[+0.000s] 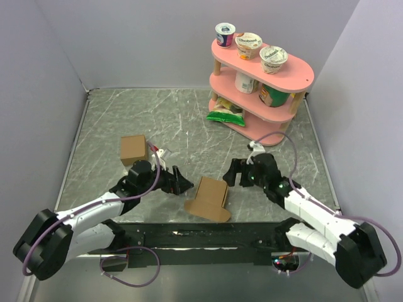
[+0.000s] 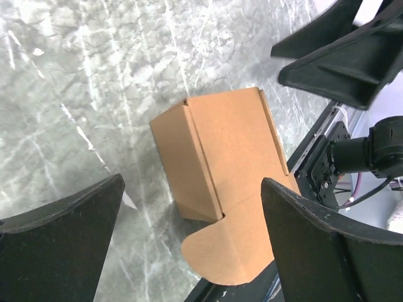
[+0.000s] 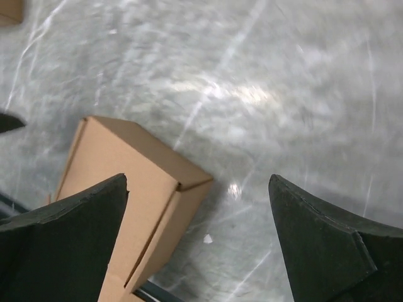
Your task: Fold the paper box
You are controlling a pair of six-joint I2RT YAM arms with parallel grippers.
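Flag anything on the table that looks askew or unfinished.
The paper box lies tipped and skewed near the front edge of the table, with one rounded flap splayed out flat instead of tucked in. Nothing else stands out.

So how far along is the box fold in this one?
Done: the paper box already has its walls folded up into a carton shape. In hand: nothing. The left tool and right tool sit on either side of it, both open and gripping nothing. Left: a rounded flap sticks out flat at the near end, not yet tucked in.
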